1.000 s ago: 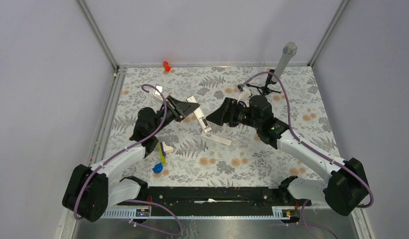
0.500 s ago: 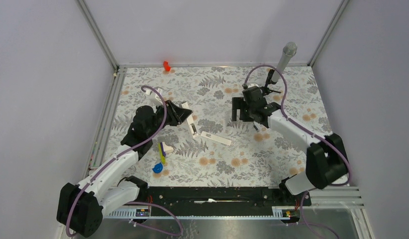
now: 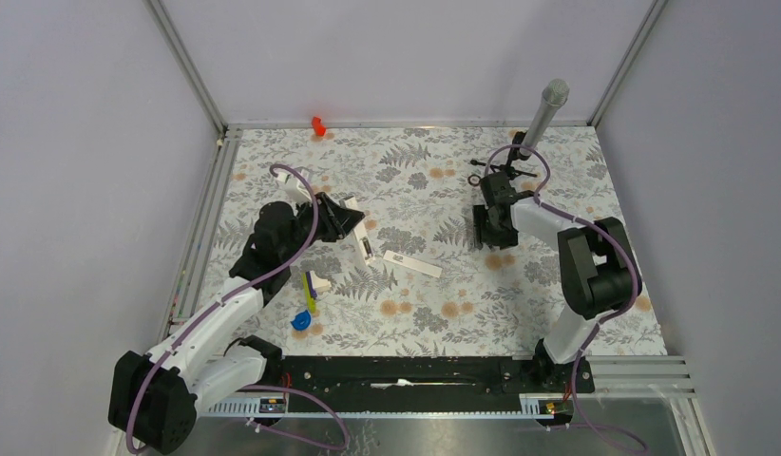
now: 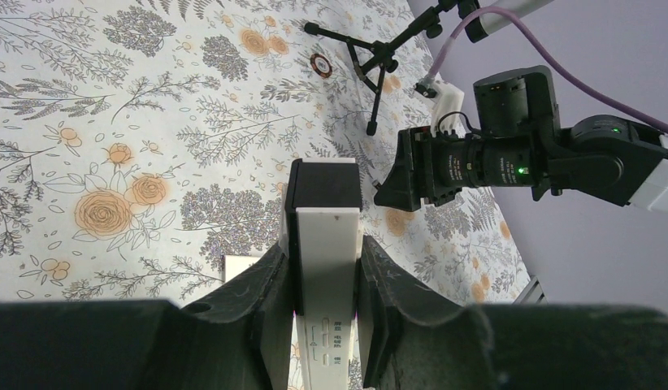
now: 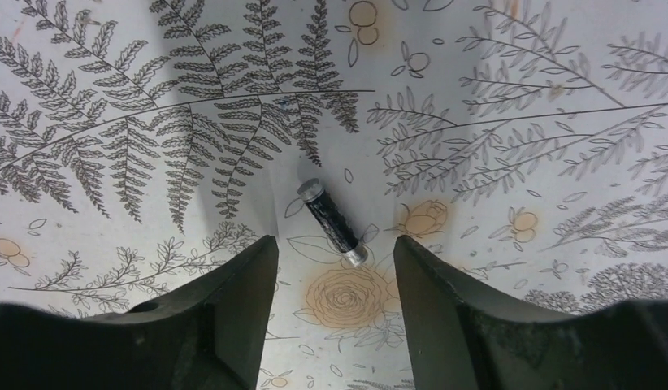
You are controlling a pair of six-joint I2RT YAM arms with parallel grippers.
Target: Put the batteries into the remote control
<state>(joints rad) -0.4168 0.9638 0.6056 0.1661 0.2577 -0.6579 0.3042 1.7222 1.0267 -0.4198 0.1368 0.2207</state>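
Note:
My left gripper [image 3: 354, 226] is shut on the remote control [image 3: 365, 244], a slim white bar. In the left wrist view the remote control [image 4: 327, 236] sits upright between the left gripper's [image 4: 325, 272] fingers, its dark section on top and grey marks low down. My right gripper [image 3: 484, 231] points down at the table right of centre. In the right wrist view the right gripper [image 5: 332, 272] is open, and one battery [image 5: 331, 221], a thin dark cylinder with silver ends, lies on the cloth just beyond its fingertips. A second battery is in the remote's open compartment.
A white flat strip [image 3: 412, 263] lies on the floral cloth right of the remote. A microphone on a black tripod [image 3: 523, 152] stands at the back right, with a small black ring [image 4: 318, 63] near it. A yellow-white-blue toy cluster [image 3: 308, 296] lies front left. A red piece [image 3: 318, 125] sits at the back edge.
My right arm has swung from the table's middle to the right and turned its open gripper down over the battery. My left gripper has drawn the remote slightly left and toward the front.

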